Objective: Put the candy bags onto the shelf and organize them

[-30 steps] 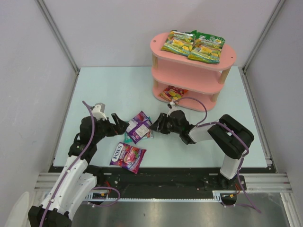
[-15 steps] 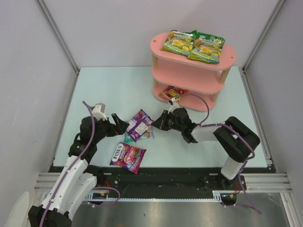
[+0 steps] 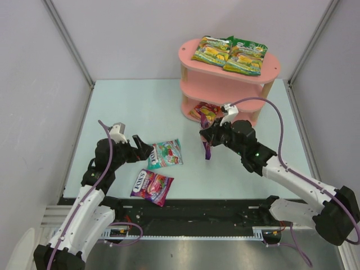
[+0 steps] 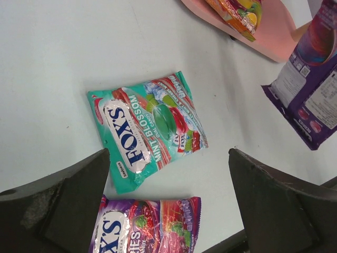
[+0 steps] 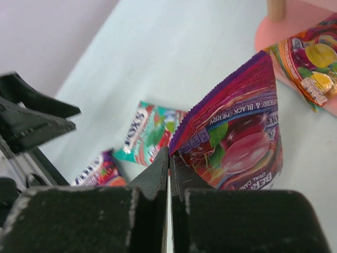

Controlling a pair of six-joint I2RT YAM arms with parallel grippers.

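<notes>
Looking out from the arm bases, I see a purple-magenta candy bag (image 3: pixel 152 186) lying flat at the near edge of the pale table (image 3: pixel 135 107), face up with its white FOX'S lettering showing. Just beyond it lies the teal mint bag (image 3: pixel 166 153), also flat, close to the first but not touching it. My left gripper (image 3: pixel 143 149) hovers well above the table, just left of the teal mint bag, jaws spread wide with nothing between them. Through its wrist camera, that bag lies on the table ahead of the gap. Further out and to the right, my right gripper (image 5: pixel 168 158) is pinched tight on an edge of a second purple bag (image 5: pixel 237 142), which hangs clear of the table, near the foot of the pink shelf (image 3: pixel 225 90). An orange-red bag (image 3: pixel 205 111) rests on the shelf's bottom board at its left end. On the top board, farthest from me, a green-yellow bag (image 3: pixel 211 50) lies flat beside another green-yellow bag (image 3: pixel 246 57), their edges meeting.
</notes>
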